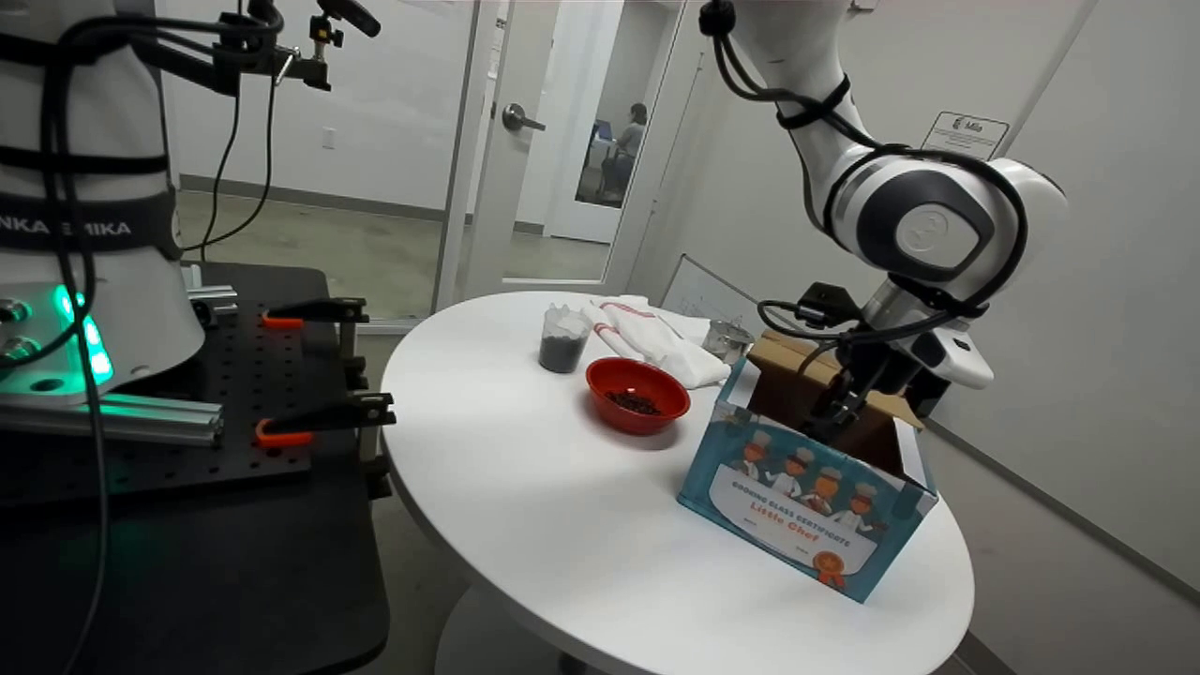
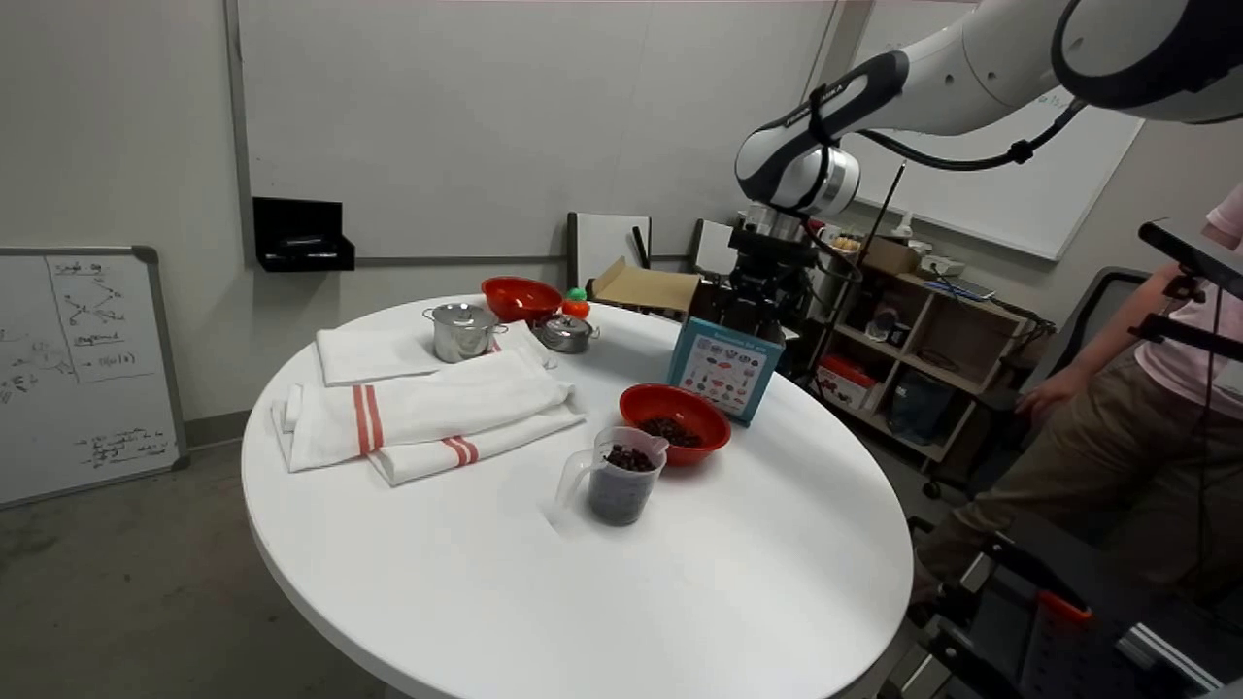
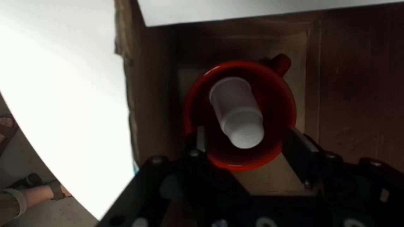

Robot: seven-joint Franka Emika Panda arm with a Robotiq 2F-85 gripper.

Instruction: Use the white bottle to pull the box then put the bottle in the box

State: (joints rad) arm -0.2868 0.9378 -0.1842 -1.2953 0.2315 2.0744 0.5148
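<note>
The blue box (image 1: 797, 516) stands on the round white table, its top open and brown flaps spread; its end panel (image 2: 723, 369) faces the camera in an exterior view. My gripper (image 1: 825, 427) reaches down through the box's opening. In the wrist view the white bottle (image 3: 235, 107) leans inside a round red vessel (image 3: 287, 94) on the box's floor. My gripper (image 3: 246, 130) is open there, one finger (image 3: 201, 138) to the left of the bottle and one (image 3: 300, 148) to its right, with gaps on both sides. Both exterior views hide the bottle behind the box's walls.
Beside the box is a red bowl (image 2: 677, 424) of dark beans, with a clear measuring cup (image 2: 621, 481) near it. Folded white towels (image 2: 427, 403), a metal pot (image 2: 464, 332) and another red bowl (image 2: 521, 298) sit further off. A white flap (image 3: 252, 9) overhangs the opening.
</note>
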